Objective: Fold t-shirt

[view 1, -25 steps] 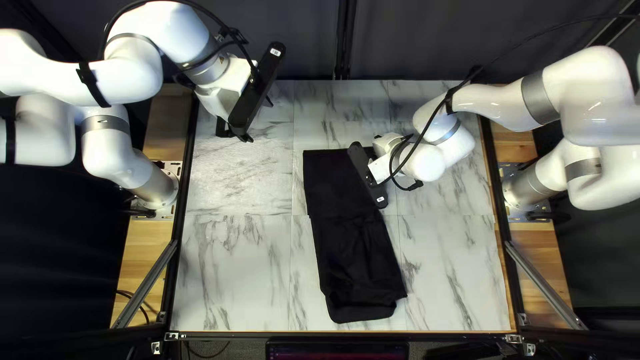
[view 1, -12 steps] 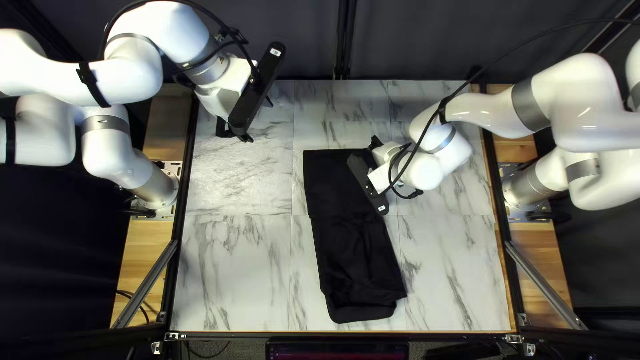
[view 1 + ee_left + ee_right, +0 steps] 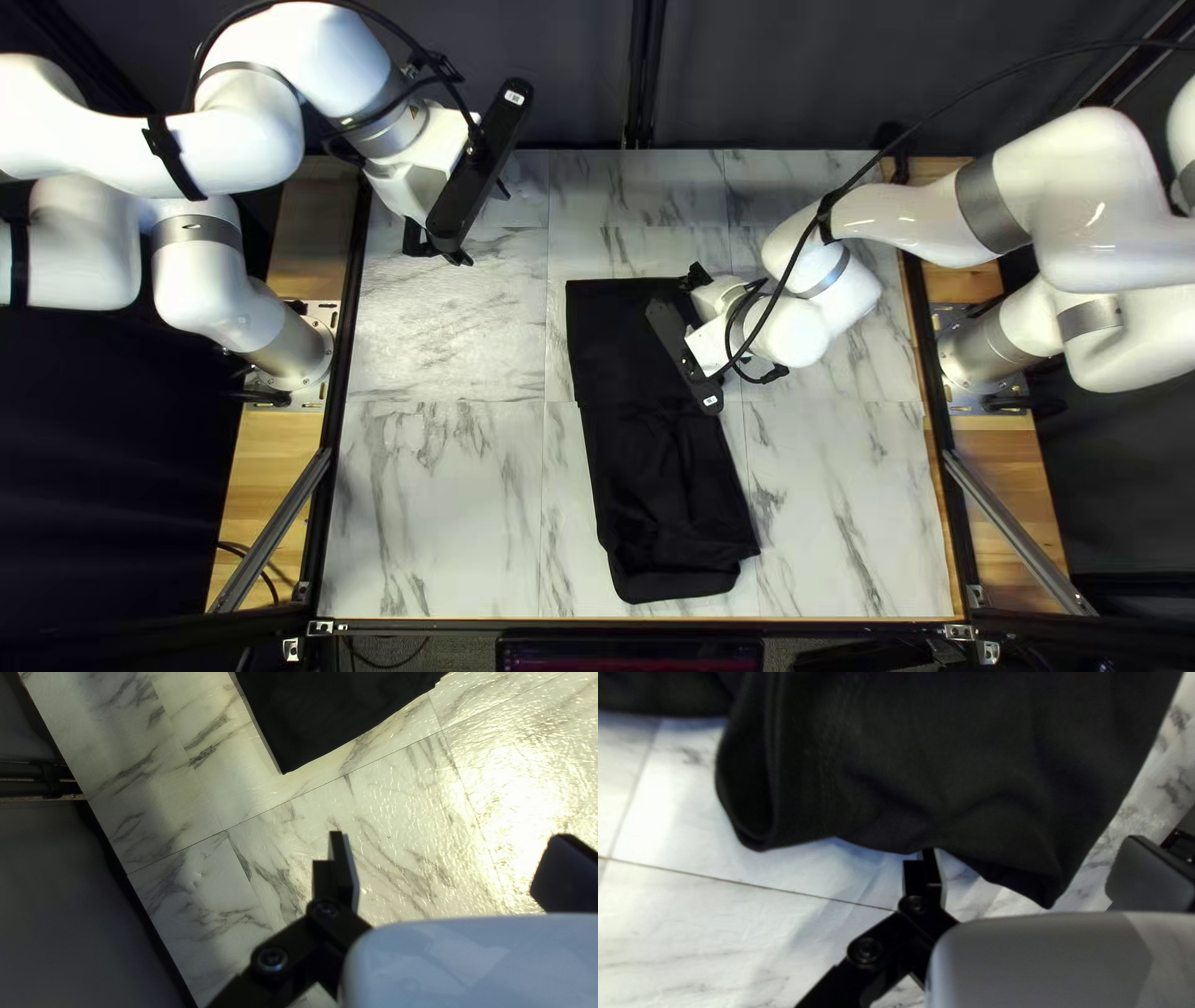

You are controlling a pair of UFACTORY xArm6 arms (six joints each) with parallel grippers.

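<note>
Step in hand: bringing the right gripper (image 3: 1030, 846) onto a loose edge of the black t-shirt (image 3: 660, 473), most likely to pinch it for the next fold.
Good pinch: called for seating the drooping corner (image 3: 1049, 896) well between the fingers (image 3: 934, 874), then closing with both layers caught, if both were meant to travel.
Fold path: wanted a low, even lift and a slow lay-down, with the long sides kept in line and the creases smoothed afterwards.
Weak point: the cloth looked soft and layered, so a shallow bite could have taken only the upper layer or bunched the edge.
Right gripper: open, its fingers well apart and not clamped on anything; the tip of one was hidden by the cloth edge, and contact there could not be told.
Left gripper (image 3: 450, 837): open and empty, above the marbled tabletop (image 3: 436, 498) towards the upper left of the top left view.
T-shirt place: a long, narrow strip from the centre to the lower centre of the top left view, its lower end rumpled.
T-shirt from the right gripper: just ahead, with the corner reaching in between the fingers.
T-shirt from the left gripper: ahead and apart, beyond its fingertips.
</note>
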